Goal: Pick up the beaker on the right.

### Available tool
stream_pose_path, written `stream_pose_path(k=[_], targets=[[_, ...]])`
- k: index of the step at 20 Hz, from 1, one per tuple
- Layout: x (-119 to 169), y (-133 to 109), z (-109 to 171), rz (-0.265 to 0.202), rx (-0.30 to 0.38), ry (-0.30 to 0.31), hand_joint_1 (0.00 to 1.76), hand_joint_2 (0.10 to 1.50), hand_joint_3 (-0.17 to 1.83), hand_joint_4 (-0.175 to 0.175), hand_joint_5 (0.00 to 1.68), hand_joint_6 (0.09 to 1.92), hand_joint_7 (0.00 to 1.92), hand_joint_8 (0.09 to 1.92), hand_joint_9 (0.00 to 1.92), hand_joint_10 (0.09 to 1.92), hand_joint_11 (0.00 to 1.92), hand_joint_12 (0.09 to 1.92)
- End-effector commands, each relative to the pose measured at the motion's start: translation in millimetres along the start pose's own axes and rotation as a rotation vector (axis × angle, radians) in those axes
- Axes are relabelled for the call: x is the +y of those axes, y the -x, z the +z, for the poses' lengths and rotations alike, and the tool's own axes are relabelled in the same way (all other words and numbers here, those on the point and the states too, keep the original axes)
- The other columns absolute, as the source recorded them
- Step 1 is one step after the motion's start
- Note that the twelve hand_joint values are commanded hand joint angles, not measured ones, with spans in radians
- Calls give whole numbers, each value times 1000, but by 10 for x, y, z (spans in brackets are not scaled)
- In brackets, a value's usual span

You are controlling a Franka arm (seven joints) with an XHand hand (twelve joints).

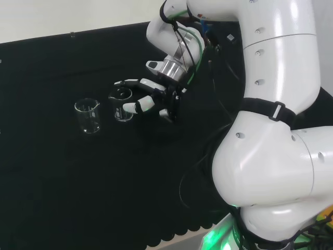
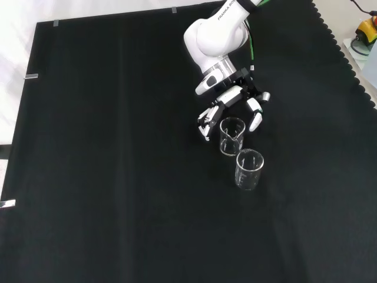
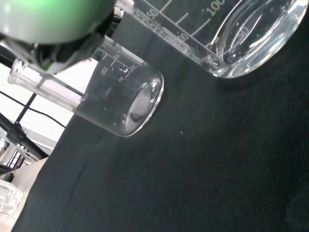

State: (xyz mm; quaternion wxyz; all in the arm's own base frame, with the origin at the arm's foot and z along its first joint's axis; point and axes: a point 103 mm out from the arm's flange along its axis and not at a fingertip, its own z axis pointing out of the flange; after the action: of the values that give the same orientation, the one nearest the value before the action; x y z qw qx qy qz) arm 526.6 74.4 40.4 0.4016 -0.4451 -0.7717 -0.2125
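Two clear glass beakers stand upright on the black cloth. In the head view one beaker [image 1: 123,106] is on the right, next to the hand [image 1: 158,98], and the other beaker [image 1: 87,115] stands apart to its left. The hand is open, its fingers [image 1: 130,83] reaching past the rim and the thumb [image 1: 139,107] beside the glass wall. From the front, the hand [image 2: 234,97] straddles the nearer beaker [image 2: 231,136], with fingers on both sides; the second beaker [image 2: 249,169] is lower down. In the wrist view the close beaker [image 3: 241,34] is large and the far beaker [image 3: 120,99] lies beyond it.
The arm's white links [image 1: 270,130] take up the right of the head view. Black cloth [image 2: 106,177] spreads wide around the beakers. The scalloped cloth edge [image 2: 347,53] runs along the right of the front view.
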Motion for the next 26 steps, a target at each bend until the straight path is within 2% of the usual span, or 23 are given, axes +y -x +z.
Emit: stream_pose_path(k=[1,16,26], targets=[[-1,6,41,2,3,-1,890,291,1064,-18,387,87,346,577,429,581,0,1301],[32,12,82,5,14,29,894,294,1057,-15,430,87,389,579,459,579,0,1325],[69,0,130,0,15,23,897,294,1055,-14,451,87,409,580,469,575,0,1331]])
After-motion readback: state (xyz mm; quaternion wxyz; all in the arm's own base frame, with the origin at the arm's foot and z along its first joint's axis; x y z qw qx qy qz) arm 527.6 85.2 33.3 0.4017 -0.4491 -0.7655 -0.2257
